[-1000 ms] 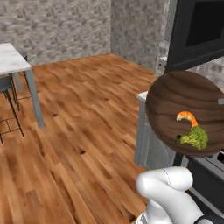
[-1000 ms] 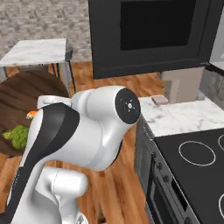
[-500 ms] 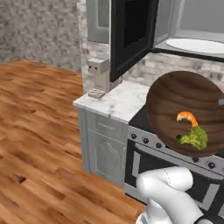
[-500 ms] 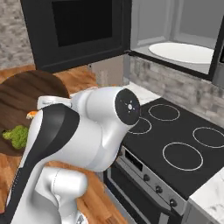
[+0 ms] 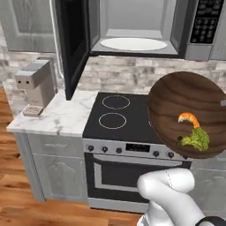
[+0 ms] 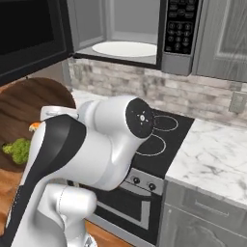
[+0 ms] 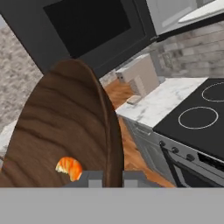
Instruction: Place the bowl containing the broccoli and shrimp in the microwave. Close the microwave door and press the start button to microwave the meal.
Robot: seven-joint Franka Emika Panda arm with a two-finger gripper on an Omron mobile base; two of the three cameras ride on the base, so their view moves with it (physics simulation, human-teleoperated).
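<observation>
Bowl [image 5: 187,112] with broccoli [image 5: 195,139] and shrimp [image 5: 189,118] clamped by its rim in the end effector [image 7: 112,178], carried before the open microwave [image 5: 141,33]; placing, closing the microwave door [image 5: 73,42], pressing start all left.

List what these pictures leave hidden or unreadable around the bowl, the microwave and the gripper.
- Bowl: in the right base view the white arm covers its right side.
- Broccoli: in the hand view it is hidden behind the gripper's grey body; the shrimp shows there.
- Keypad panel: button markings too small to read.
- Microwave door: cut off by the left and top edges in the right base view; its handle is unseen.
- Gripper: fingertips barely rise at the bottom edge, astride the bowl's rim.
</observation>
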